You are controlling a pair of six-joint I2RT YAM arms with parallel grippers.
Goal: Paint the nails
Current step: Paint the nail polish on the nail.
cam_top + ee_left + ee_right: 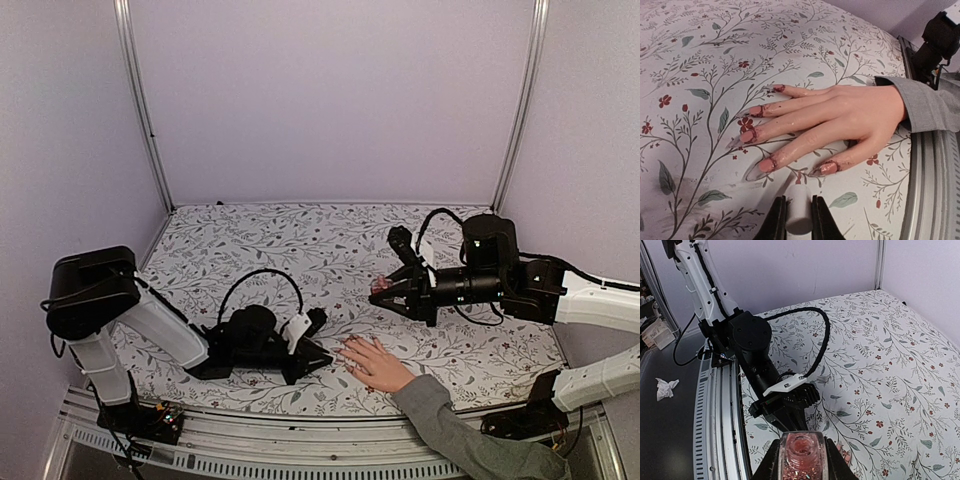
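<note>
A light-skinned hand (377,364) in a grey sleeve (455,432) lies flat on the floral cloth, fingers spread toward the left. Its nails (747,135) are long, pink near the cuticle and clear at the tips, with smeared polish around them. My left gripper (799,199) sits just in front of the fingertips, shut on a white brush cap (799,215) that points at the gap between two nails (829,167). My right gripper (385,290) hovers behind the hand, shut on an open bottle of pink glitter polish (802,456).
The patterned cloth (300,250) covers the table between pale walls. A metal rail (300,440) runs along the near edge. The left arm's body (752,347) and cable lie directly ahead in the right wrist view. A crumpled tissue (667,387) lies off the table.
</note>
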